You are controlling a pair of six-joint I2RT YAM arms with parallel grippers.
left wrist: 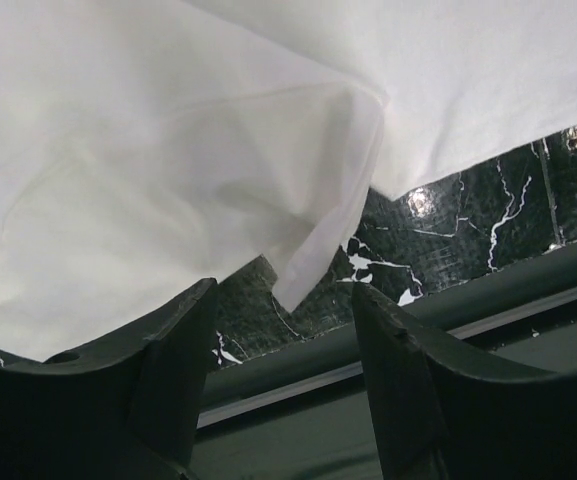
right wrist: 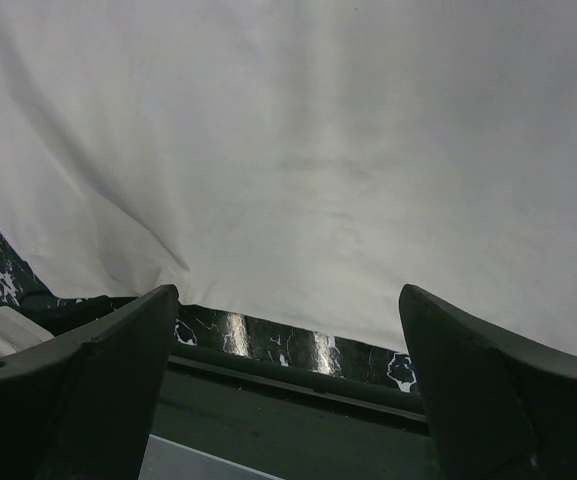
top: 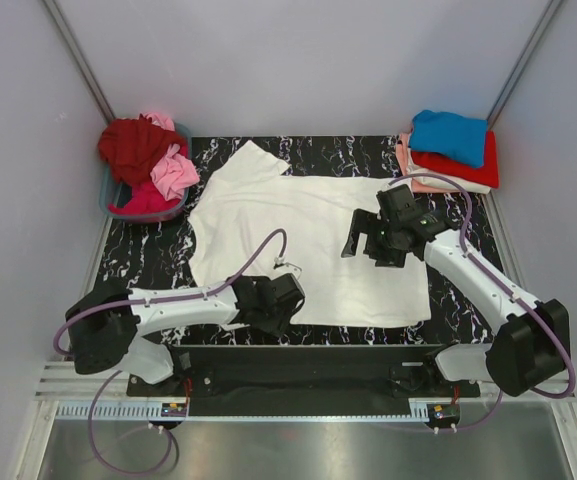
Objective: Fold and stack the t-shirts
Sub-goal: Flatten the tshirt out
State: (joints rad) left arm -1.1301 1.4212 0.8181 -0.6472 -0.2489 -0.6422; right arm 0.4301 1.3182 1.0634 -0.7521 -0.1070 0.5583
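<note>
A white t-shirt (top: 308, 235) lies spread on the black marble table (top: 148, 255). My left gripper (top: 270, 305) is open at the shirt's near left hem. In the left wrist view its fingers (left wrist: 168, 350) stand apart, with a loose folded corner of the white shirt (left wrist: 313, 265) just beyond the gap of the gripper (left wrist: 283, 320). My right gripper (top: 366, 245) is open and empty above the right half of the shirt. In the right wrist view the gripper (right wrist: 288, 305) is spread wide over the white cloth (right wrist: 298, 160) and its near hem.
A blue basket (top: 118, 205) heaped with red and pink shirts (top: 148, 150) stands at the back left. A stack of folded shirts (top: 453, 150), blue on red on pale ones, sits at the back right. The table's near rail (left wrist: 298, 385) runs just below the hem.
</note>
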